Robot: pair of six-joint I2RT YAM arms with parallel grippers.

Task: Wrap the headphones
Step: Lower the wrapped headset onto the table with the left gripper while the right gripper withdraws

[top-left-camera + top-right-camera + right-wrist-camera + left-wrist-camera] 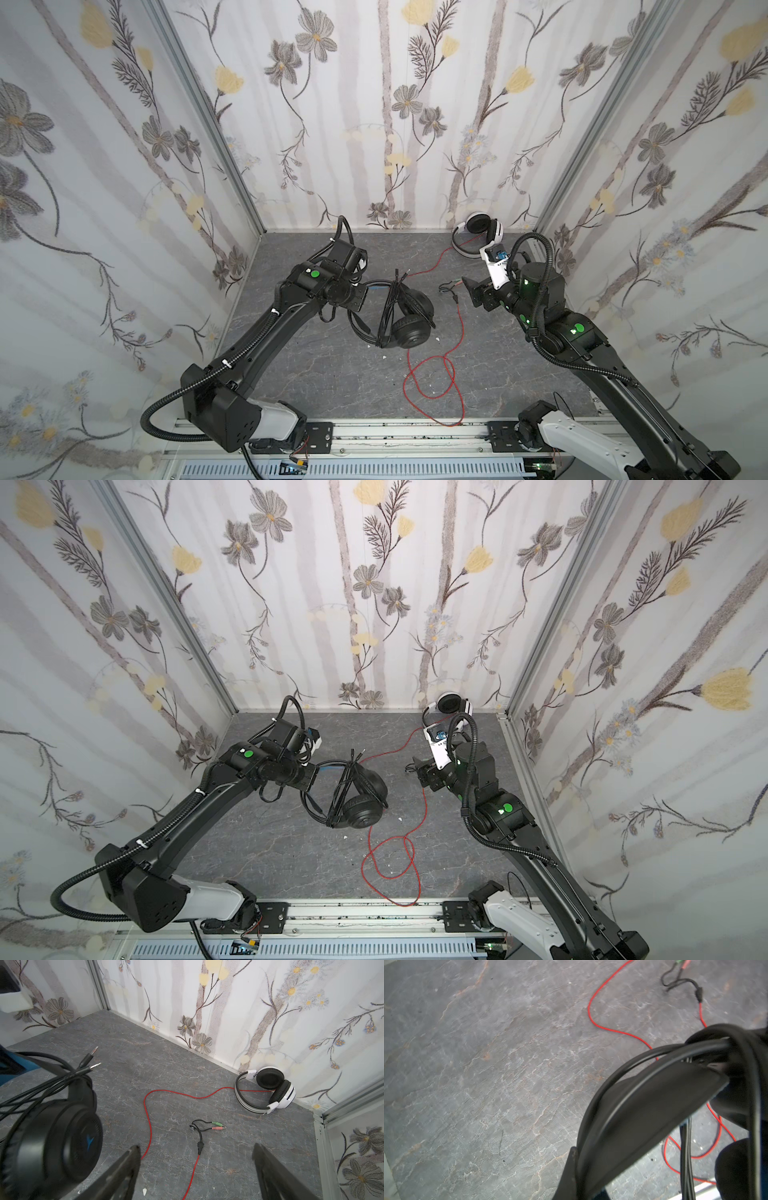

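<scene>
Left end effector (360, 296) pinching the band of the black headphones (409, 328), right end effector (195, 1147) spread wide over the red cable (148, 1109), white headphones (268, 1088) by the back wall

Floral-papered walls (374, 124), grey marbled floor (311, 374).

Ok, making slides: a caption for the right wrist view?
Open right gripper framing the loose red cable of the white headphones; black headphones alongside, black cable bundled.

Grey marbled stone-look tabletop (316, 374), white over-ear headset with black earpads (270, 1079) lying by the back wall, its thin red cable (149, 1118) trailing forward in loose loops, black splitter with green and pink plugs (216, 1125), small white specks (384, 357).
</scene>
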